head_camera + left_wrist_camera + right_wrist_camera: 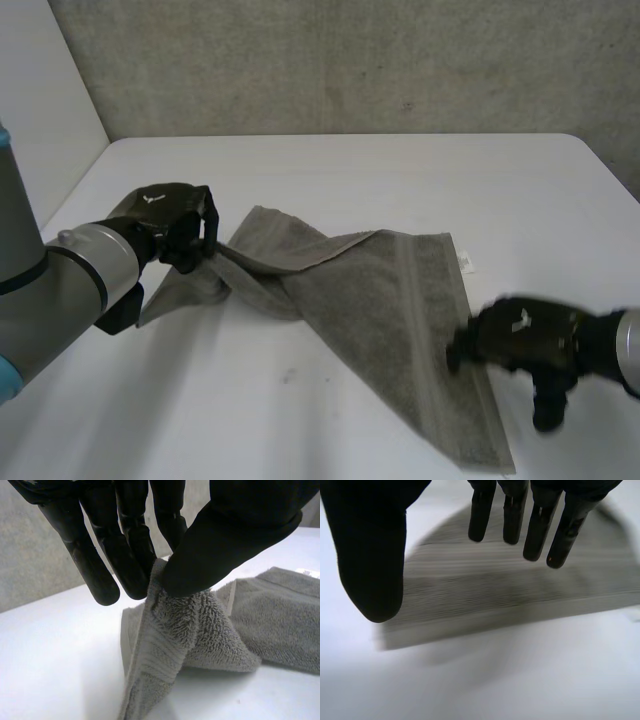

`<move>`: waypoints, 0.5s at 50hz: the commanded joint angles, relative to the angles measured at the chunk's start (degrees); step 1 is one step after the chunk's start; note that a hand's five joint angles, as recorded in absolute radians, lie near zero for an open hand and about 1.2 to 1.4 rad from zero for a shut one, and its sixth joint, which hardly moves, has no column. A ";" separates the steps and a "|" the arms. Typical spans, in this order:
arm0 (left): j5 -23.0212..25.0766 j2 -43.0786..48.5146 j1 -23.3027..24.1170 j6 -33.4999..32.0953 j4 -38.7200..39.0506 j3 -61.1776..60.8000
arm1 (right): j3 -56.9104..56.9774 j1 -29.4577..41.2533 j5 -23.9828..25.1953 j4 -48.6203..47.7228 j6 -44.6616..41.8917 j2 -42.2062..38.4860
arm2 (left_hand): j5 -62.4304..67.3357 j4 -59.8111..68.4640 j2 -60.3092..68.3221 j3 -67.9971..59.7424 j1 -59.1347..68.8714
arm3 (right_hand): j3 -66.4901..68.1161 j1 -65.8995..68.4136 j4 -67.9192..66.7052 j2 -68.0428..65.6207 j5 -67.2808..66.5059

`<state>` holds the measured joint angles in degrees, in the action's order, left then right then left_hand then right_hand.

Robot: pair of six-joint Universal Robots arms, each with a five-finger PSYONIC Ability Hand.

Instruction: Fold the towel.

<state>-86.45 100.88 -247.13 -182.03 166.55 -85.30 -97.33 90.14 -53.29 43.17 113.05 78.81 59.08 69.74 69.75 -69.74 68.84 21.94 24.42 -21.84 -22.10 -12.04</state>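
While the left hand (170,220) pinched a bunched end of the towel (380,300) between thumb and fingers, the rest lay twisted across the bench (350,180). The right hand (520,338) was spread open at the opposite edge. Soft, floppy stuff, so I'd grab corners.

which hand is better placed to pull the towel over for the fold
Left. The left hand pinches a corner of the towel between thumb and fingers, lifted off the table; the right hand is open by the opposite edge, gripping nothing.
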 commanded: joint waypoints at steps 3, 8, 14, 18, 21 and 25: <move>0.23 -5.15 0.15 -0.08 -0.26 0.13 | 8.72 0.91 1.08 -19.77 28.59 1.08 | 10.92 10.26 10.25 -10.26 11.16 | -11.94 -14.42 11.84 12.10 12.04; 0.32 -9.54 1.73 -0.17 -0.26 0.22 | 14.86 4.94 0.74 -24.52 39.41 -3.11 | 10.92 10.26 10.25 -10.26 11.16 | -11.94 -14.42 11.84 12.10 12.04; 0.23 -15.09 4.10 -0.35 -0.35 0.05 | 24.56 10.58 -2.26 -27.53 48.67 -11.84 | 10.92 10.26 10.25 -10.26 11.16 | -11.94 -14.42 11.84 12.10 12.04; 0.23 -17.03 5.43 -0.43 -0.53 -0.48 | 34.37 14.79 -3.75 -28.93 52.54 -21.56 | 10.92 10.26 10.25 -10.26 11.16 | -11.94 -14.42 11.84 12.10 12.04; 0.23 -18.70 6.57 -1.31 -0.26 -2.06 | 40.09 16.63 -3.40 -29.11 53.16 -27.89 | 10.92 10.26 10.25 -10.26 11.16 | -11.94 -14.42 11.84 12.10 12.04; 0.14 -20.37 7.62 -4.29 -0.09 -4.69 | 44.42 19.46 -3.31 -29.20 53.16 -33.55 | 10.92 10.26 10.25 -10.26 11.16 | -11.94 -14.42 11.84 12.10 12.04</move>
<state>-86.22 82.94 -241.17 -182.97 166.20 -86.60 -60.93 105.66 -56.85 14.03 166.20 54.99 59.25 69.74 69.78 -69.74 68.84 9.58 10.39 -10.00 -9.74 -2.60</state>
